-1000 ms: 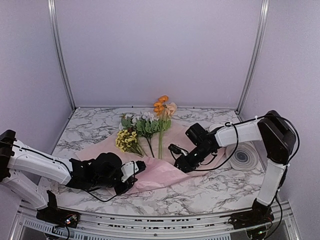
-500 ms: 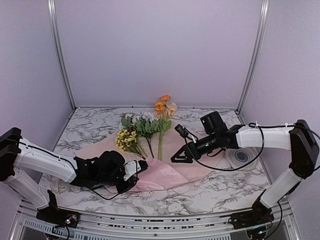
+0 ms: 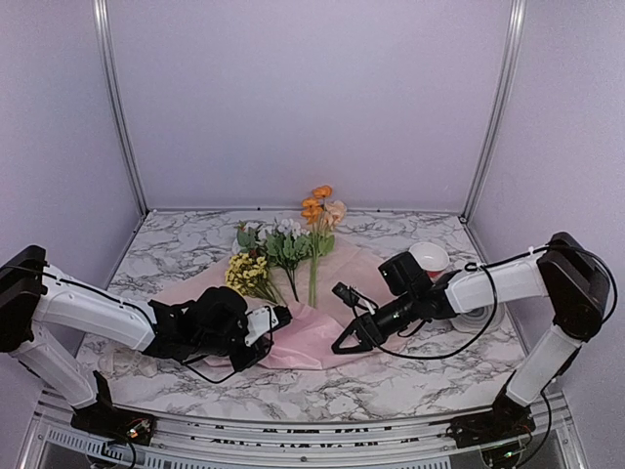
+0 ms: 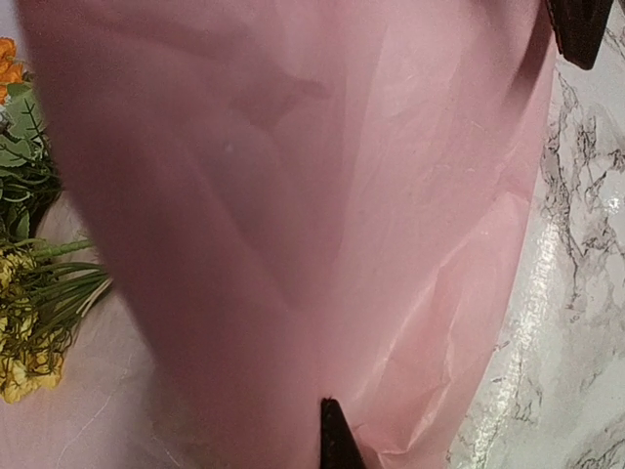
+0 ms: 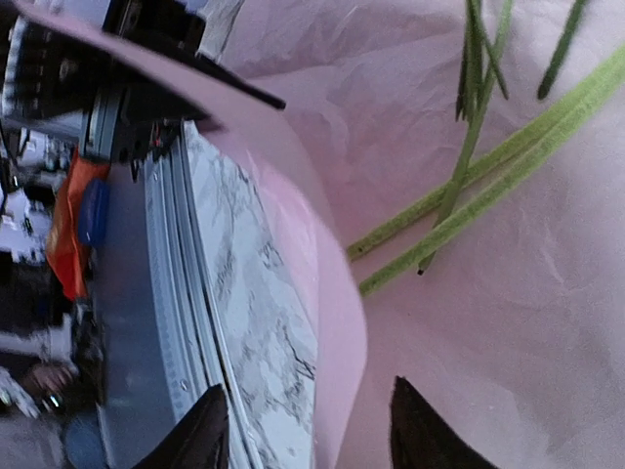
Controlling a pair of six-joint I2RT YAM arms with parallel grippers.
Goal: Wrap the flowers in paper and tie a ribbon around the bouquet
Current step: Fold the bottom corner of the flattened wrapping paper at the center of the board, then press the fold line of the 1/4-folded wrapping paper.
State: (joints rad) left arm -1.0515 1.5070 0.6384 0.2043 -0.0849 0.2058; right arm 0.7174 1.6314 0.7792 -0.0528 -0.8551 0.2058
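Between the tightly closed fingers of the left gripper (image 3: 271, 320) a fold of the paper (image 3: 317, 342) is being pinched, and the sheet is rising from that grip so close to the wrist camera that it is filling most of that view as a pink blur. To this gripper's left, as its own camera sees it, the flowers (image 3: 283, 249) are lying on the paper, yellow heads nearest and a scrap of orange farther off. The right gripper (image 3: 347, 339) is sitting low over the near right edge of the sheet with its fingers (image 5: 420, 430) standing well apart. Nothing is being clamped there, though a raised curl of the paper's edge is running up between them. Just ahead of that gripper the long green stems are resting on the pink sheet, and beside its left finger the marble bench (image 3: 410, 376) is showing.
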